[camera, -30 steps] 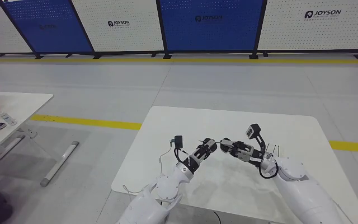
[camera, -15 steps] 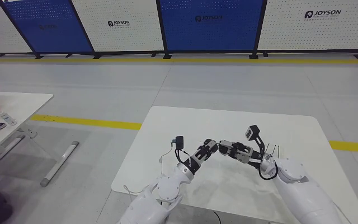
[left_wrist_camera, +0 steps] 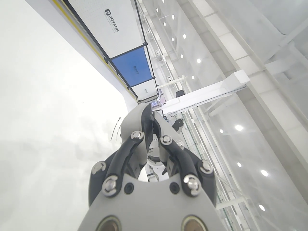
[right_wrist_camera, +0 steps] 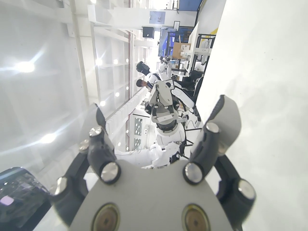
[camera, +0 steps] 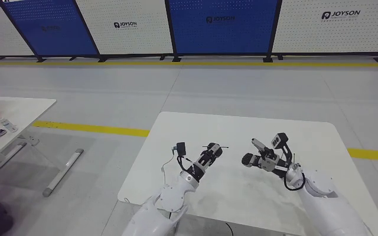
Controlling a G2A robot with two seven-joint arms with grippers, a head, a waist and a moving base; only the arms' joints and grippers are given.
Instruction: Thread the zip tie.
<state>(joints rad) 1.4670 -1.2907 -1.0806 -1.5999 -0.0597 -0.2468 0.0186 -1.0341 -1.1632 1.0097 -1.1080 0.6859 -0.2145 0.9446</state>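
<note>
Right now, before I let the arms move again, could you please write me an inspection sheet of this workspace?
Surface: white table, flat.
Job's things: zip tie, a thin dark strip lying crosswise at the tip of the left gripper.
Clutter: a few thin dark strips lying on the table, apart from both grippers.
Grippers: left gripper shut on the zip tie; right gripper open, with nothing between its fingers.
Cables: black cable looping at the right arm's wrist.
Surroundings: blue and white panels, yellow floor line, second table off to one side.
</note>
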